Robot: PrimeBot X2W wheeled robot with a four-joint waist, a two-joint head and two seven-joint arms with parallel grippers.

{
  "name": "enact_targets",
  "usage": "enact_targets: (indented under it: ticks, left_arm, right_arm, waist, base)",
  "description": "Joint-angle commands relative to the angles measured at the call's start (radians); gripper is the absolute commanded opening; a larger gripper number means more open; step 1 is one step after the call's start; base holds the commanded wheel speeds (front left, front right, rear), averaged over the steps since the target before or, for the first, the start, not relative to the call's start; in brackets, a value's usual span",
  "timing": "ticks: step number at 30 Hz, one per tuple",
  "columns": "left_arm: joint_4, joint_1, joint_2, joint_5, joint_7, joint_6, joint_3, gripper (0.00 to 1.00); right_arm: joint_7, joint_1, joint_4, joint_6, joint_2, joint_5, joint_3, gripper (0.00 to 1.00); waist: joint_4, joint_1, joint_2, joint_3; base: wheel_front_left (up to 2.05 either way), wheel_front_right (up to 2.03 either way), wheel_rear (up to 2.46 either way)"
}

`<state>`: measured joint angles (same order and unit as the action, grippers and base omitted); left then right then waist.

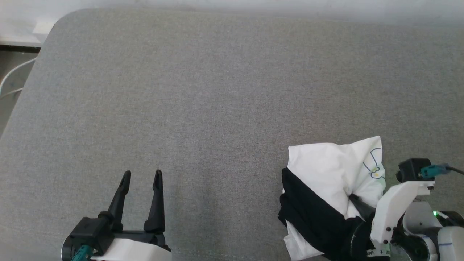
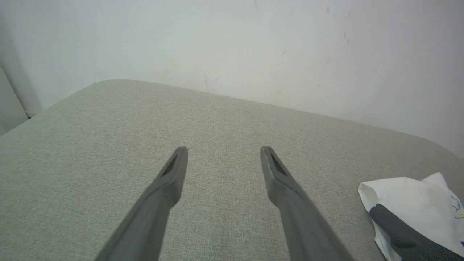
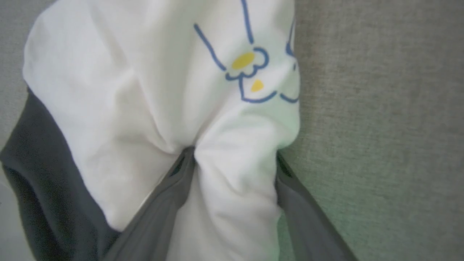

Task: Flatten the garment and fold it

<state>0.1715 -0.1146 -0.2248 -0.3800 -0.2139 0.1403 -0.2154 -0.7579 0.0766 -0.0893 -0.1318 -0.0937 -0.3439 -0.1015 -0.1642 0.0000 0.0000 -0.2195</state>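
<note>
Garment (image 1: 326,166) lies bunched at the bench's (image 1: 217,90) near-right corner, one white ridge inside the spread right pincer (image 3: 233,154). The spread, empty left pincer (image 1: 142,173) stands well apart.

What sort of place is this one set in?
Probably an indoor room, lab or home: a grey fabric-covered pad against a plain white wall, with a crumpled shirt on it.

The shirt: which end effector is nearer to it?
Right. The right end effector straddles a fold of the shirt, jaws open around it; the left end effector is well apart from it.
</note>
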Motion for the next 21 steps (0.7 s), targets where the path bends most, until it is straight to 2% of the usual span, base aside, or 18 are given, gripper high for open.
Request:
enact_targets:
  ticks: [1, 4, 5, 6, 7, 8, 21]
  left_arm:
    - [-0.004, 0.016, 0.0, -0.007, -0.009, -0.008, 0.0, 1.0]
    - [-0.009, 0.023, 0.001, -0.009, -0.009, -0.01, -0.003, 1.0]
    - [-0.01, 0.026, 0.001, -0.01, -0.009, -0.011, -0.005, 1.0]
    - [-0.01, 0.026, 0.001, -0.01, -0.009, -0.011, -0.005, 1.0]
    - [-0.011, 0.029, 0.001, -0.011, -0.009, -0.011, -0.005, 1.0]
    - [-0.013, 0.031, 0.001, -0.012, -0.009, -0.012, -0.005, 1.0]
    - [-0.013, 0.011, 0.002, -0.017, -0.023, 0.001, 0.007, 1.0]
  right_arm:
    - [-0.026, -0.01, -0.051, 0.001, 0.01, 0.01, 0.009, 1.0]
    - [-0.031, 0.005, -0.078, 0.001, 0.017, 0.025, 0.016, 1.0]
    - [-0.029, 0.01, -0.085, 0.001, 0.019, 0.031, 0.017, 0.4]
    - [-0.029, 0.01, -0.085, 0.001, 0.019, 0.031, 0.017, 0.4]
    - [-0.027, 0.014, -0.091, 0.001, 0.02, 0.038, 0.022, 0.17]
    - [-0.021, 0.017, -0.096, 0.001, 0.021, 0.04, 0.023, 0.0]
    - [0.078, 0.038, -0.049, 0.001, 0.006, 0.052, 0.036, 0.0]
  waist:
    - [-0.006, 0.0, 0.0, -0.007]
    - [-0.01, 0.0, 0.0, -0.01]
    - [-0.012, 0.0, 0.0, -0.01]
    - [-0.012, 0.0, 0.0, -0.01]
    - [-0.013, 0.0, 0.0, -0.01]
    - [-0.013, 0.0, 0.0, -0.009]
    - [0.026, 0.0, 0.0, 0.044]
  base:
    - [0.0, 0.0, 0.0]
    - [0.0, 0.0, 0.0]
    - [0.0, 0.0, 0.0]
    - [0.0, 0.0, 0.0]
    - [0.0, 0.0, 0.0]
    - [0.0, 0.0, 0.0]
    - [0.0, 0.0, 0.0]
